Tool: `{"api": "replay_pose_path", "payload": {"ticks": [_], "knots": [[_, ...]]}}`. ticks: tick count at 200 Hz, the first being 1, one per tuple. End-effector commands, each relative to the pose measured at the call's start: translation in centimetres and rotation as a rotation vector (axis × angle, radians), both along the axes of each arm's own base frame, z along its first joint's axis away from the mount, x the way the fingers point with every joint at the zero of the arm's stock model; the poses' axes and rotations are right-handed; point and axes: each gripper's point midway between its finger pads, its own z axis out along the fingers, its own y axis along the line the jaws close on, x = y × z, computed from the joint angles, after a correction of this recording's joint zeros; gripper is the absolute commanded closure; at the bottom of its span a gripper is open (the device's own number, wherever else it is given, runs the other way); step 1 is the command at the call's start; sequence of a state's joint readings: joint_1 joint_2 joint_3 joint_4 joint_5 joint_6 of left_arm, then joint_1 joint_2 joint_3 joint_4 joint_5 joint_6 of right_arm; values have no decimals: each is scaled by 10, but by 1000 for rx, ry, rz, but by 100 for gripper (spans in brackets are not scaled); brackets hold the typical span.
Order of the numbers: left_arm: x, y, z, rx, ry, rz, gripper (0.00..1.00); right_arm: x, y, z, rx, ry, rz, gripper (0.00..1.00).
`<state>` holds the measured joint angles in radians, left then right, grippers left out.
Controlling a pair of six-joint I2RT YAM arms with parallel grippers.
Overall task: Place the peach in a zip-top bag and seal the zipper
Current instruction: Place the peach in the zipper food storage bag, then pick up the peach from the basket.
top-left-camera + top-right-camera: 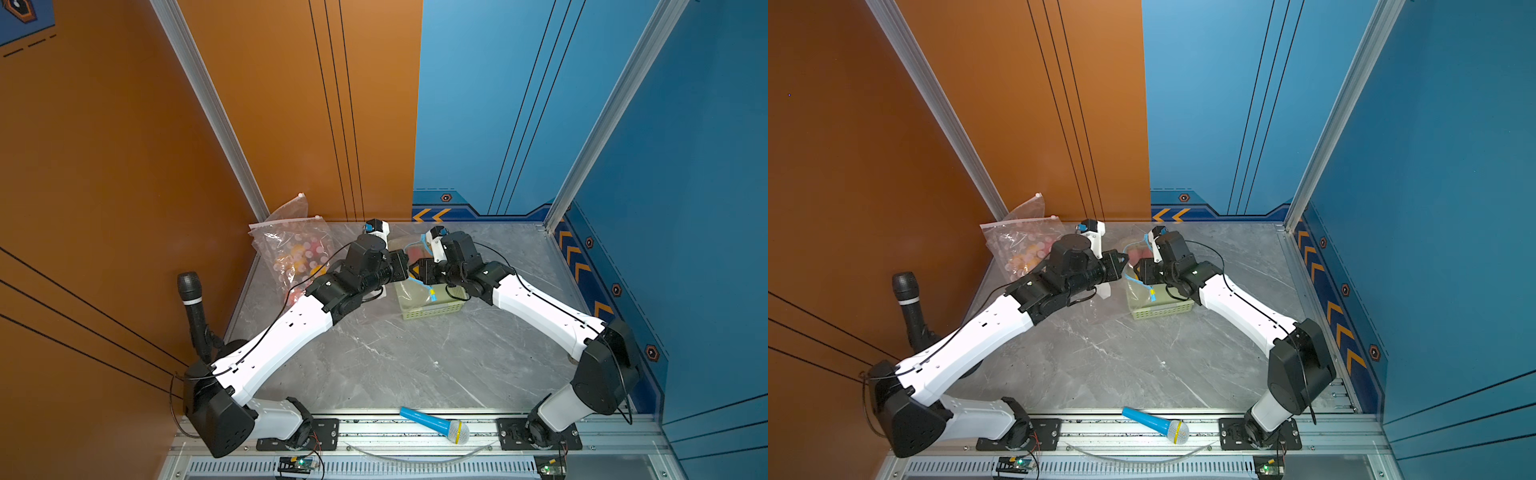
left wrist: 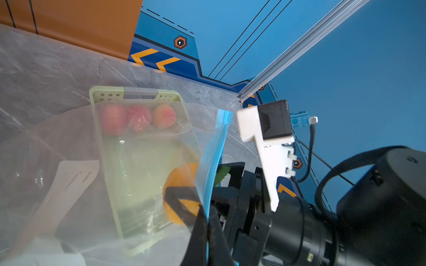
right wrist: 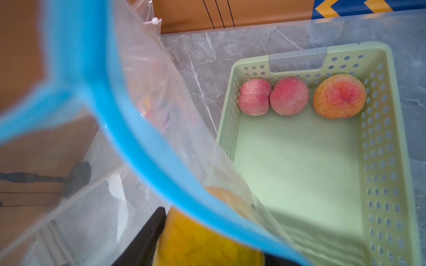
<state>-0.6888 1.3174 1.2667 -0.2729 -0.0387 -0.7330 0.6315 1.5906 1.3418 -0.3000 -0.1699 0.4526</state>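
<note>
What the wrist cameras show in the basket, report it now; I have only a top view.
Observer: Three lie in the green basket: a pink peach touching a second pink peach, an orange-pink peach apart.
Operator: Now the right tool.
Observer: A yellow-orange peach sits between the fingers of the right tool, at the blue zipper rim of the zip-top bag.
Operator: Left tool.
Observer: The left tool is shut on that rim.

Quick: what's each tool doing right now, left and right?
Left tool: closed, pinching the zip-top bag by its blue rim.
Right tool: holding the yellow-orange peach at the bag's mouth; grip tightness cannot be told.
</note>
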Motion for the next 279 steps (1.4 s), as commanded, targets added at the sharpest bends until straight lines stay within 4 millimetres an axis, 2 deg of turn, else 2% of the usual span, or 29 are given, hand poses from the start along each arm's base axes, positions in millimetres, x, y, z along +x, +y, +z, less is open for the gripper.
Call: {"api": "replay_pose_path", "payload": {"ticks": [1,30,55,81,102,118,143,173,220,223,228,232,235,242,279], "knots": [[-5,18,-16,41,43,66,100,-9,17,15,50,17,61,32],[-2,28,-29,20,70,100,100,-19,28,31,105,10,114,21],[3,30,-34,2,80,106,100,-23,32,43,149,0,141,16],[7,33,-36,7,84,115,100,-18,25,49,161,-6,121,23],[10,41,-43,19,104,130,100,-3,2,58,174,-18,42,32],[13,50,-47,27,108,158,100,9,-16,56,145,-23,-32,32],[16,64,-53,25,112,200,100,30,-33,34,39,-2,-114,31],[20,71,-52,12,105,222,100,59,-32,-1,-98,18,-133,29],[20,69,-56,1,112,211,100,106,-12,-53,-243,40,-114,31],[20,69,-56,1,112,212,100,112,-9,-48,-238,26,-115,31],[19,69,-56,0,110,214,100,116,-6,-52,-243,27,-111,31],[19,69,-56,-1,110,213,100,118,-3,-52,-244,23,-107,31],[20,69,-56,-1,108,213,100,121,-1,-64,-256,40,-102,31],[19,69,-55,-3,106,210,100,125,3,-73,-266,47,-94,31],[18,68,-53,-6,102,206,100,140,21,-106,-291,72,-58,31]]}}
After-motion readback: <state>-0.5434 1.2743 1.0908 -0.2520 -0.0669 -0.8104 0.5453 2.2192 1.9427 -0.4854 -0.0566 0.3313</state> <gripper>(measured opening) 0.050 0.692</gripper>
